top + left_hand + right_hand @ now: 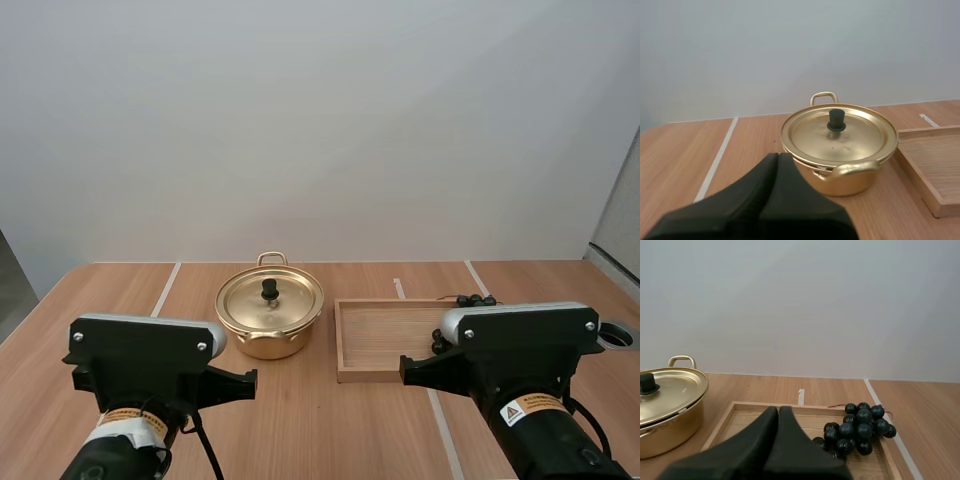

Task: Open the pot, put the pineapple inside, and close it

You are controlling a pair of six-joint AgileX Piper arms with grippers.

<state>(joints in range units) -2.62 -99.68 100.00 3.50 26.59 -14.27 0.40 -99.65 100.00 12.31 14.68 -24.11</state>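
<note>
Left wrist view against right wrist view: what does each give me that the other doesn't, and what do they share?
Left wrist, not right: the left pincer, shut into one wedge, and the near handle of the pot. Right wrist, not left: the right pincer, also shut, and a bunch of grapes lying in the wooden tray. Both: the gold pot with its lid on, and the wooden tray beside it.

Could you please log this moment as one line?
gold metal pot: closed | dark grape bunch: in wooden tray | left gripper: shut | right gripper: shut
</note>
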